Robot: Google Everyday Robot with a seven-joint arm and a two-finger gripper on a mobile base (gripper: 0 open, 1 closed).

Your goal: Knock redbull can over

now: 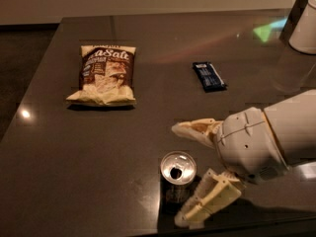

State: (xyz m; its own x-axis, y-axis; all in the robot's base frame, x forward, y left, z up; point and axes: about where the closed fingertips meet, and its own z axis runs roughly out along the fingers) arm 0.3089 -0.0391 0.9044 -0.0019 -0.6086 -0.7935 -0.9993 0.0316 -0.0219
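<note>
The redbull can [177,179] stands upright near the table's front edge, its silver top with the pull-tab hole facing up and its dark body below. My gripper [183,174] comes in from the right, white-bodied with cream fingers, and is open. One finger [195,130] points left just behind the can. The other finger [207,200] lies at the can's right front side, touching or nearly touching it. The can sits at the mouth of the open fingers.
A brown-and-white chip bag [104,74] lies at the back left. A flat dark blue wrapped bar [209,76] lies at the back middle. A white object [304,28] stands at the far right corner. The dark table's front edge [98,231] runs just below the can.
</note>
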